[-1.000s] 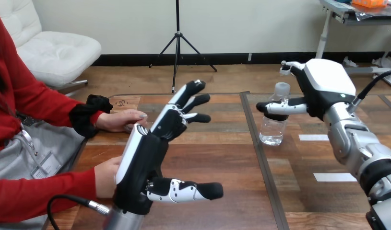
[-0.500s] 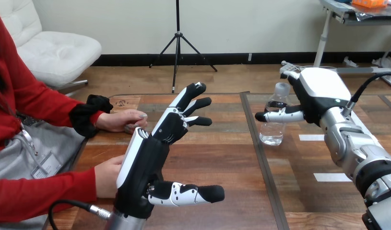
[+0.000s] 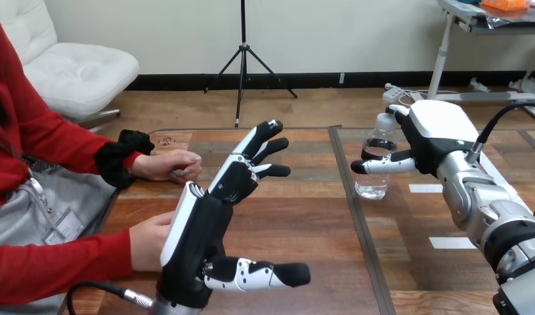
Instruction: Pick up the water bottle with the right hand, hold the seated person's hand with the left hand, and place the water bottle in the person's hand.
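A clear water bottle stands upright on the table at the right of centre. My right hand is right beside it on its right. The straight thumb crosses the bottle's front and the fingers reach behind its neck, not closed on it. My left hand is raised in the foreground, open, with its fingers spread and pointing forward. The person's hand with the black cuff rests on the table's far left. Their other hand is close behind my left palm; I cannot tell whether they touch.
Two white tape strips lie on the table to the right of the bottle. A dark seam runs down the tabletop between my two hands. The person sits against the table's left edge.
My right hand has dropped lower beside the bottle, and its thumb now sits across the bottle's middle instead of near its shoulder. My left hand has hardly moved.
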